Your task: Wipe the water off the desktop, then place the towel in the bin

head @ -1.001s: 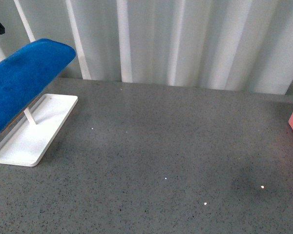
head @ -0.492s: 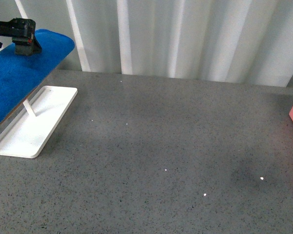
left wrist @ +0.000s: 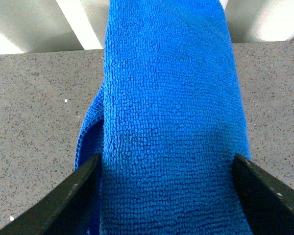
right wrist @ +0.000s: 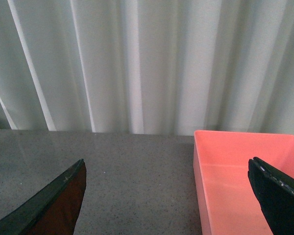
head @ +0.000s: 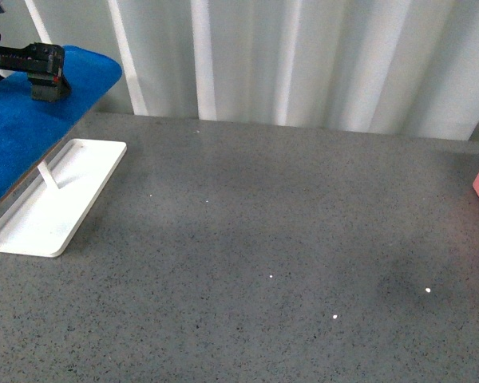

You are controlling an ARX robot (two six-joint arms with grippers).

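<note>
**Step in hand: picking up the towel (left wrist: 171, 98); the left tool (left wrist: 166, 159) is over it and no wiping has begun.**

The left tool is spread, with one finger on each side of the towel and nothing pinched. The towel lies draped above the tray (head: 72, 199), right under the tool. The right tool (right wrist: 166, 166) is spread and empty, with the bin (right wrist: 245, 181) just ahead of it. The next move looks to be lowering, pinching the towel, and lifting it.
</note>
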